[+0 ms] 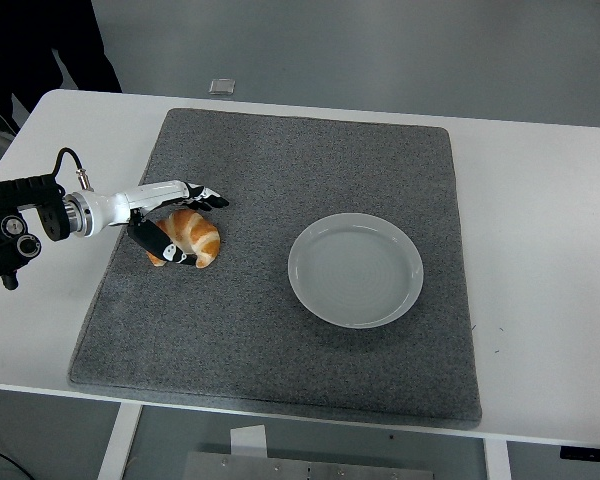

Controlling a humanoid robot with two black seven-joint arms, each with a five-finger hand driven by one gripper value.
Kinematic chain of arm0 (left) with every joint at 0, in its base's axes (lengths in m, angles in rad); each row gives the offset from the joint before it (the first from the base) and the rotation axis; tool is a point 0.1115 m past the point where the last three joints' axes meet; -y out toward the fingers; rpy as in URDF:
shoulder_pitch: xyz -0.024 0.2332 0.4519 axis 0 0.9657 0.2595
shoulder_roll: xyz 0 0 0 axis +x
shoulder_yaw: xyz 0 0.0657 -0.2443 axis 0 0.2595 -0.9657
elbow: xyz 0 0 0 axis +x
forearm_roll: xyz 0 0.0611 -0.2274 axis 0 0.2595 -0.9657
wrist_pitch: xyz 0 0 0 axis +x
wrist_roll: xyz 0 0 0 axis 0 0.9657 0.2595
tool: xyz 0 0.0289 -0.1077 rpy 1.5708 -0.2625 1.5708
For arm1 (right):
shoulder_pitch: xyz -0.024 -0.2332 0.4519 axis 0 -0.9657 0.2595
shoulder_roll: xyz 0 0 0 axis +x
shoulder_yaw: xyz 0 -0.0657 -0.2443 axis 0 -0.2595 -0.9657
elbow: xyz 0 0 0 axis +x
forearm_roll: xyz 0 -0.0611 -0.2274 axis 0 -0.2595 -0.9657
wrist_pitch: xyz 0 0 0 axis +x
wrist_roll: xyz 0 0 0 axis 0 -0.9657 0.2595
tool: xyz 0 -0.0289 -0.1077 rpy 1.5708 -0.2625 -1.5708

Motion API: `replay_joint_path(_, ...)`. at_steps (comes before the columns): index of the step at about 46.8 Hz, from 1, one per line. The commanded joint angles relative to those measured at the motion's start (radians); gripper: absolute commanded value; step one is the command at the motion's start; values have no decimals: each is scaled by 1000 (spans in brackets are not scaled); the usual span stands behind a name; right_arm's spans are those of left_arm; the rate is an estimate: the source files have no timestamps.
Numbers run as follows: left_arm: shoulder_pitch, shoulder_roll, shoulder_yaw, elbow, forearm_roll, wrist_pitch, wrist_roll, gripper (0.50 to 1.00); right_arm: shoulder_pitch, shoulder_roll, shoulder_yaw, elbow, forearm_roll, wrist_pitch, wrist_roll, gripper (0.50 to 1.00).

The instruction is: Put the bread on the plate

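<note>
On the grey mat [280, 330] the white plate [355, 269] sits empty at right, well apart from the croissant [193, 236] at left, so we're at the grasp step. Our left hand [170, 222] is cupped around it, thumb in front, fingers [202, 196] behind, though we can't tell if the grip's firm; next we'd need to squeeze gently, lift, and carry it right.

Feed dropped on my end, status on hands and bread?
Left hand closing around croissant, not lifted. Right hand out of view. Plate empty, to the croissant's right; mat between them clear.
</note>
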Motion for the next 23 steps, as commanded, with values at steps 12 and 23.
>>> replay_joint_path(12,-1,3,25,6,2,-2,-41,566,0,0,0,0,0,0,0,952)
replay_joint_path(23,-17,10,21,6,-3,0,-77,500,0,0,0,0,0,0,0,952)
